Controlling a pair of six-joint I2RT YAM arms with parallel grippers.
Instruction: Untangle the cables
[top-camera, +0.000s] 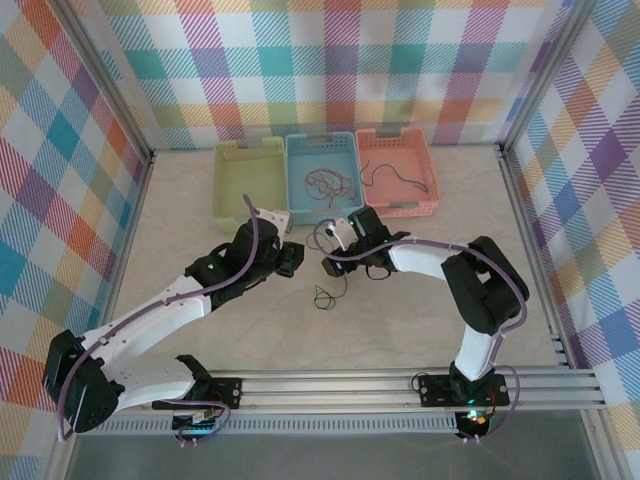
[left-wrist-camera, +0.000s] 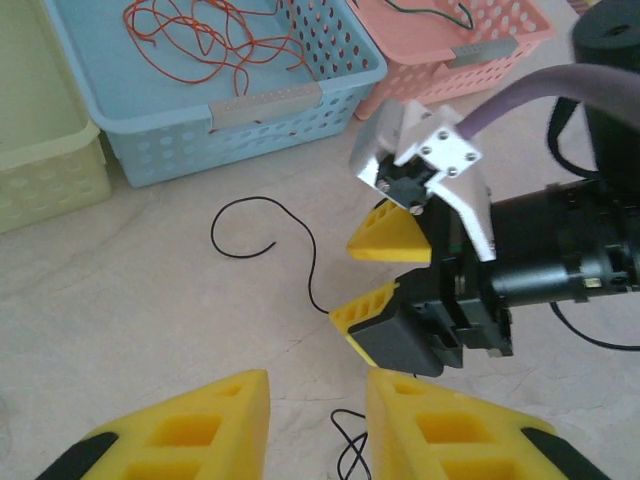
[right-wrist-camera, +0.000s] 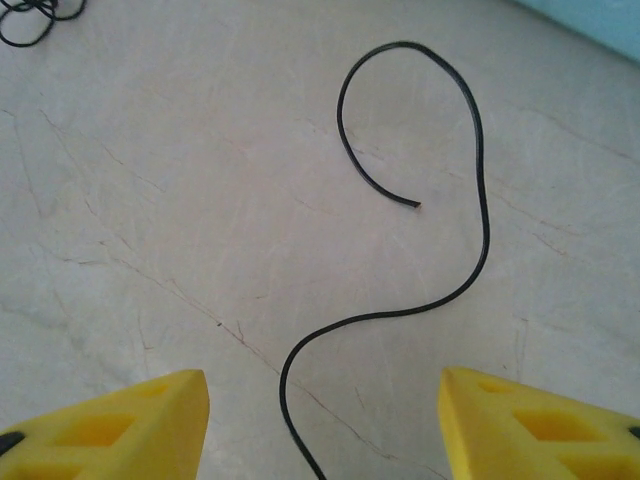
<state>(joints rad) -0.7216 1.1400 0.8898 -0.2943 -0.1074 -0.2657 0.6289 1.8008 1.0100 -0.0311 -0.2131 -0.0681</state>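
Observation:
A thin black cable (right-wrist-camera: 480, 200) lies on the pale table, curling into a hook and running back between my right gripper's (right-wrist-camera: 320, 425) wide-apart yellow fingers. That gripper is open and holds nothing. The left wrist view has the same black cable (left-wrist-camera: 262, 205) ending beside the right gripper (left-wrist-camera: 368, 282). My left gripper (left-wrist-camera: 318, 425) is partly open just to the left of it, high up and to one side of a small black cable loop (left-wrist-camera: 347, 440) on the table. From above, the left gripper (top-camera: 299, 258) and right gripper (top-camera: 328, 252) almost meet, with a black tangle (top-camera: 325, 297) just below them.
Three baskets stand in a row at the back: yellow-green (top-camera: 228, 180), blue (top-camera: 300, 185) holding red-orange cables (left-wrist-camera: 210, 40), and pink (top-camera: 425, 180) with a dark cable inside. Checked walls and metal rails close in the table on all sides.

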